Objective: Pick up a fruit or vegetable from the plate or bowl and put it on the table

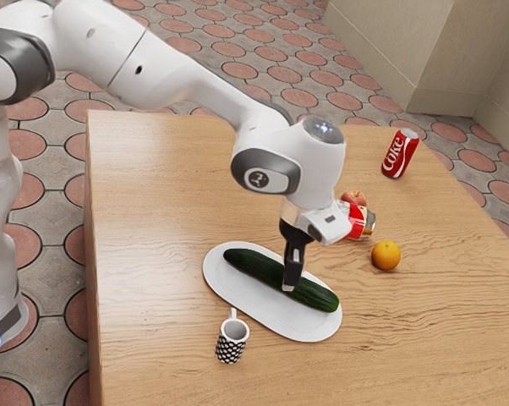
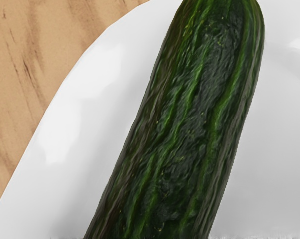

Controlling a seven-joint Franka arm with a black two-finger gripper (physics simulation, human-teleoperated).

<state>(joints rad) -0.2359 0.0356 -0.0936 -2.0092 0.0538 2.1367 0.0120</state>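
In the exterior view my gripper (image 1: 290, 275) points down at the middle of a long dark green cucumber (image 1: 253, 266), its lower end overlapping the cucumber's side. Whether it grips the cucumber cannot be made out. The cucumber lies lengthwise on a white oval plate (image 1: 238, 291). From the hand, the wrist view looks down on the ridged green cucumber (image 2: 190, 124), which runs to the lower edge, with the white plate (image 2: 85, 109) on both sides of it.
A black-and-white patterned mug (image 1: 231, 345) stands close beside the plate. Beyond the hand are an orange (image 1: 385, 255), a red-labelled container (image 1: 355, 224) lying down and a reddish fruit (image 1: 353, 198). A Coke can (image 1: 399, 154) stands near the wooden table's (image 1: 161, 186) far edge.
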